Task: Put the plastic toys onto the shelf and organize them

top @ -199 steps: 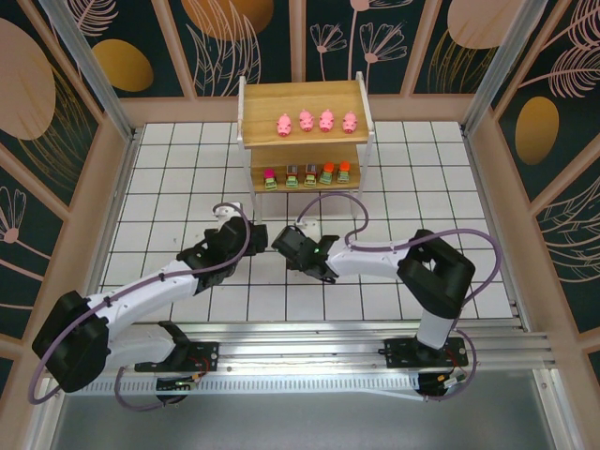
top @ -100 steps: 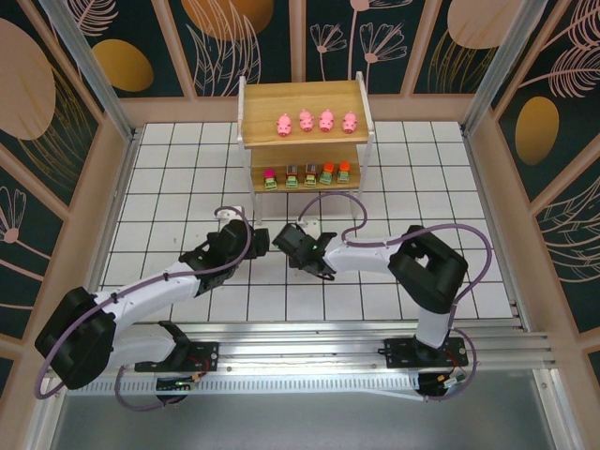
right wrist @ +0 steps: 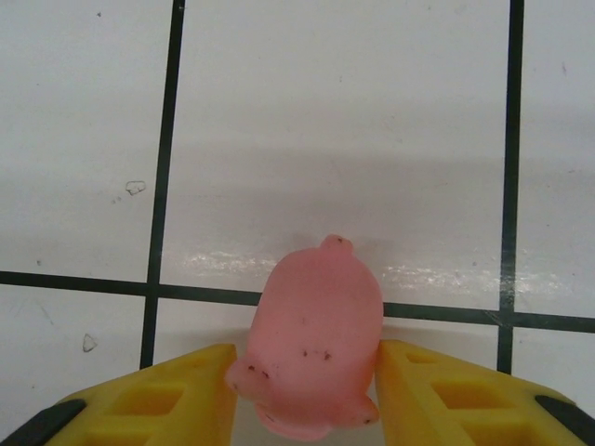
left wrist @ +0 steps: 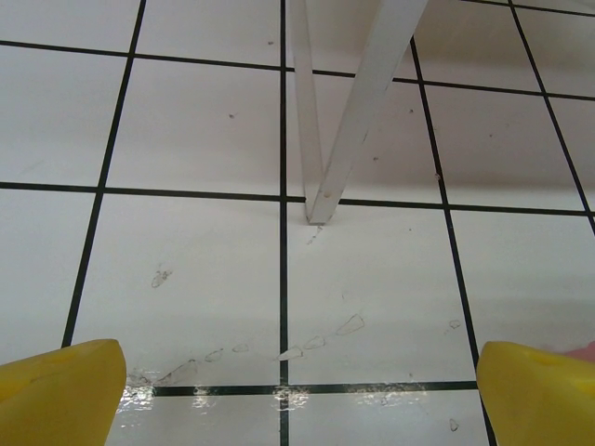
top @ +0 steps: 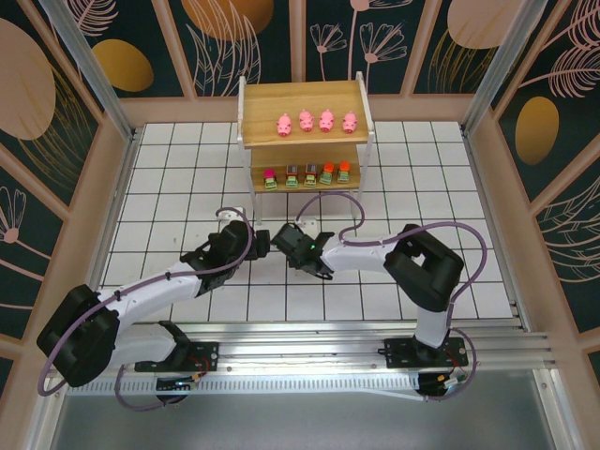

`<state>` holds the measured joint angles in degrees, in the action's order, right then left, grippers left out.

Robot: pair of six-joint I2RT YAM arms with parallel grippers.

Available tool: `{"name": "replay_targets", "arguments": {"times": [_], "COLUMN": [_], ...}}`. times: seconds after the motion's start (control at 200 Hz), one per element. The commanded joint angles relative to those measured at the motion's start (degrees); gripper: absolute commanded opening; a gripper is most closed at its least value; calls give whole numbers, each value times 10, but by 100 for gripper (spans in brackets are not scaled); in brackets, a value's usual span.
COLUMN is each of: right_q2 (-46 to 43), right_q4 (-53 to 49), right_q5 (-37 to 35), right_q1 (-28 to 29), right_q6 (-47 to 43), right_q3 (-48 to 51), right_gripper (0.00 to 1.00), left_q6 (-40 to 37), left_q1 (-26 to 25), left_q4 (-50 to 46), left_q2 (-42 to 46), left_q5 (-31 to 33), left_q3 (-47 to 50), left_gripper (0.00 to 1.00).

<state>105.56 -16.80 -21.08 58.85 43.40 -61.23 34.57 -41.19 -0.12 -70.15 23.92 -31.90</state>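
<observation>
Midway between the worktop's (right wrist: 325,121) left and right edges, the pink pig (right wrist: 316,358) lies clamped between the right pincer's (right wrist: 307,372) two yellow fingers (right wrist: 158,400), while the left pincer (left wrist: 297,381) gapes wide open just beside it.

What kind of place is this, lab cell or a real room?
Most likely a staged robot test cell: white gridded table boxed in by printed leaf-pattern wall panels, left arm and right arm bolted to a metal rail, a small shelf.
</observation>
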Motion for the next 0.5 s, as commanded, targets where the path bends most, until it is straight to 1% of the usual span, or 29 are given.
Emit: {"name": "replay_targets", "arguments": {"times": [0.0, 0.245, 0.496], "right_q2": [15, 11, -30], "right_q4": [0, -10, -28], "right_q5": [-14, -26, -44], "right_q1": [-4, -4, 1], "right_q6": [-7, -10, -12], "right_q3": [-20, -20, -10], "right_gripper": [41, 33, 30], "left_q6": [-10, -11, -11], "left_q1": [5, 5, 5], "left_q4": [11, 14, 22], "left_q2": [-5, -9, -11], "left_q5": [-4, -7, -18], "left_q3": [10, 19, 30], "left_gripper": [97, 97, 97]}}
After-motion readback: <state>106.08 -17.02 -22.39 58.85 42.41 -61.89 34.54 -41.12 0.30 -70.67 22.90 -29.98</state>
